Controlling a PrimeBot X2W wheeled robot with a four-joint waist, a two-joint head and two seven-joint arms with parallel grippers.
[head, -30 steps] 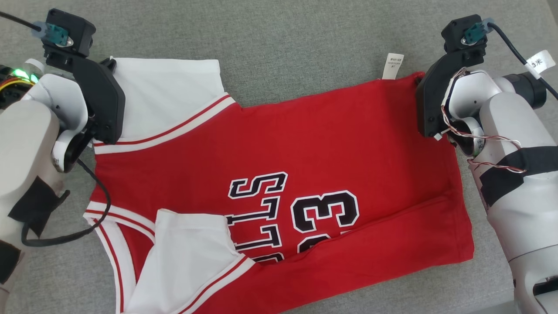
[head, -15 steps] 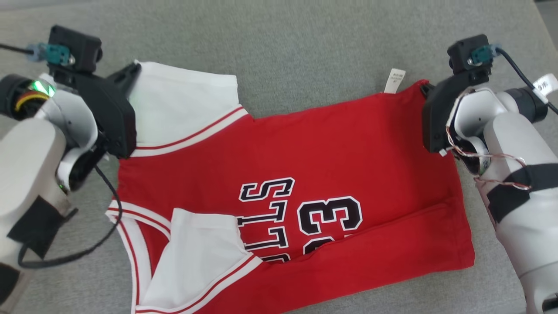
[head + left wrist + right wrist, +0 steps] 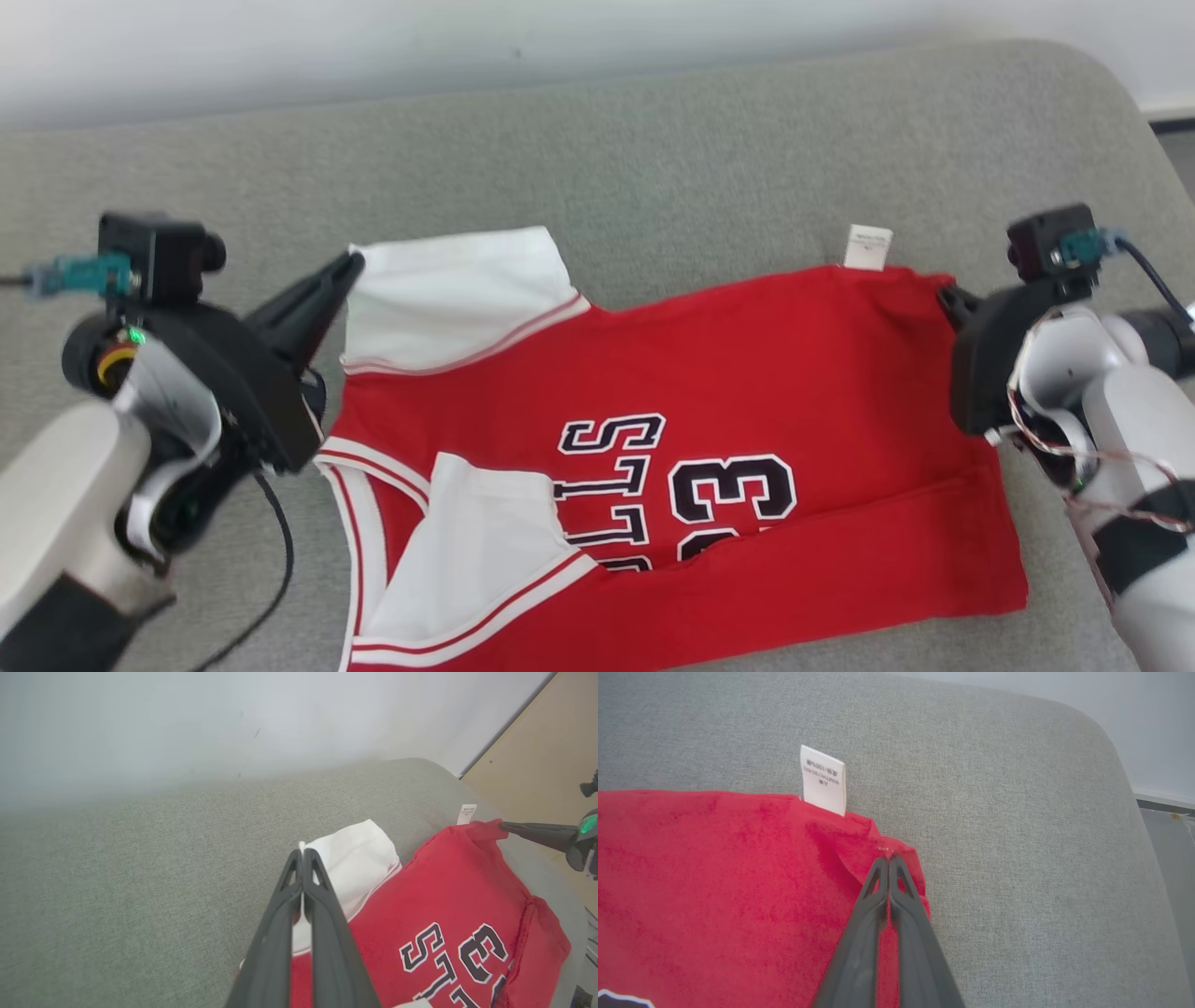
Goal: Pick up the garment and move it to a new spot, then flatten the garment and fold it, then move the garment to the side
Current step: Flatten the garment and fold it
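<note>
The garment (image 3: 728,373) is a red jersey with white sleeves and black "BULLS 23" lettering, spread on a grey sofa cushion. My left gripper (image 3: 353,263) is shut on the far corner of its white sleeve (image 3: 355,858), fingertips pinching the cloth in the left wrist view (image 3: 302,850). My right gripper (image 3: 945,297) is shut on the jersey's far red hem corner (image 3: 896,851), beside the white care label (image 3: 822,780). That corner is lifted slightly off the cushion. A second white sleeve (image 3: 476,551) lies folded over the jersey's near part.
The grey cushion (image 3: 653,159) stretches bare behind the jersey up to a pale wall (image 3: 467,37). Its rounded right edge (image 3: 1125,779) drops to the floor. A black cable (image 3: 271,579) loops under my left wrist.
The head view has tilted up, showing the wall. My right gripper has closed on the red hem corner, and both grippers have raised the far edge of the jersey.
</note>
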